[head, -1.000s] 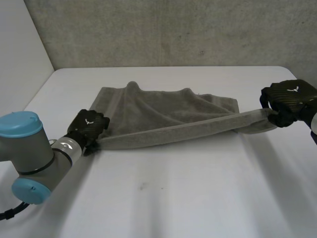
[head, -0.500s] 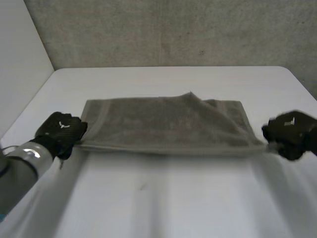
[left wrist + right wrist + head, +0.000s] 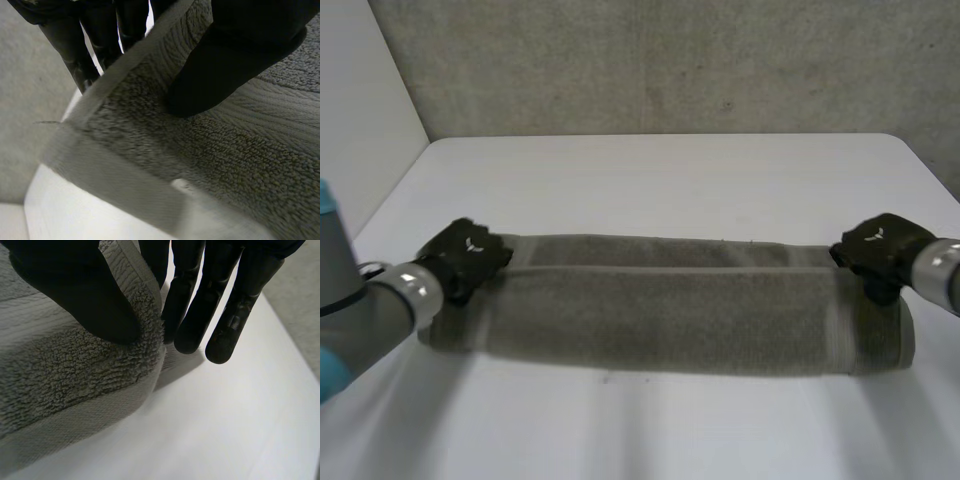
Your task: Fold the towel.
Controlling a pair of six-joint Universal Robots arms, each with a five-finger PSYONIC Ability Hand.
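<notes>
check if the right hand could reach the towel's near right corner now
Probably yes: the right hand sits at the towel's right end, nothing between, though its fingers pinch the towel and must let go first.

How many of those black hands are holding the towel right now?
2. The left hand pinches the towel at its far left corner, thumb on top. The right hand pinches the far right corner the same way.
</notes>
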